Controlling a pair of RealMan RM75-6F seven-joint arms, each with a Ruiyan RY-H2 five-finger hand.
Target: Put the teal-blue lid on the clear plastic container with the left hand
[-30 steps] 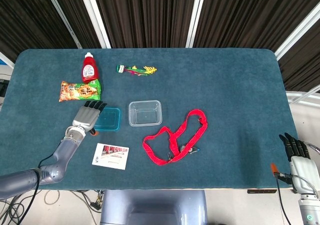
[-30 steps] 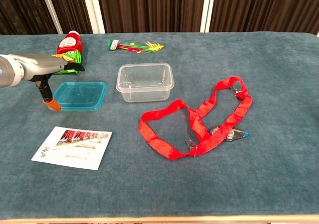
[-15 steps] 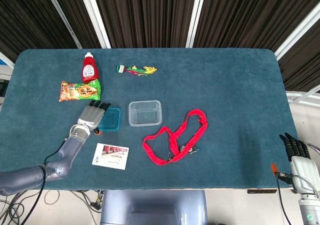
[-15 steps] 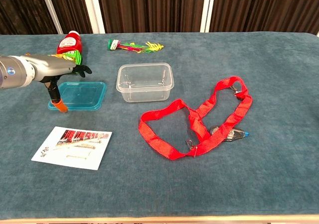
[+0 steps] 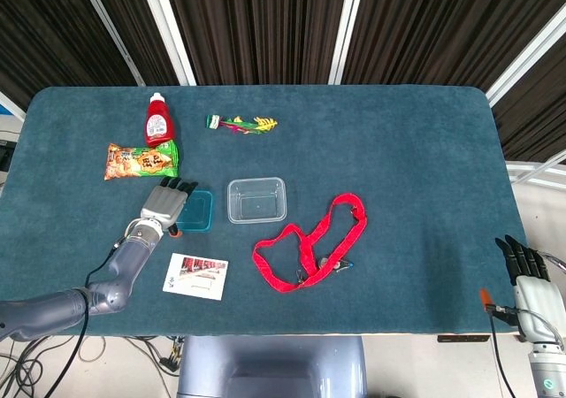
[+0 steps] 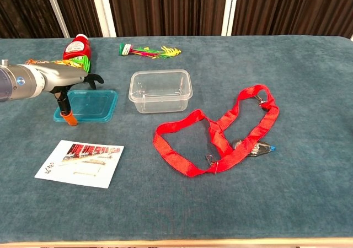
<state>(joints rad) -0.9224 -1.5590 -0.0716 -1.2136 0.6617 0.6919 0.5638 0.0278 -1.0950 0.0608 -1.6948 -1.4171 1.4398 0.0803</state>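
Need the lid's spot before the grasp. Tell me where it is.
In both views the teal lid lies flat on the table's left side, just left of the clear container, under the left hand.

Both views bright, even, diffuse light, probably from overhead. Shadows soft and short: faint one under the red strap (image 6: 220,129), small dark patch under the left hand (image 6: 74,78). Mild glare on the clear container (image 6: 160,90) rim and on the card (image 6: 80,162). Table (image 5: 398,150) felt evenly lit, no hot spots. Dark curtain (image 5: 265,26) behind stays near black. Focus sharp centre; head view slightly soft at the edges, some wide-angle bowing of the table edges.
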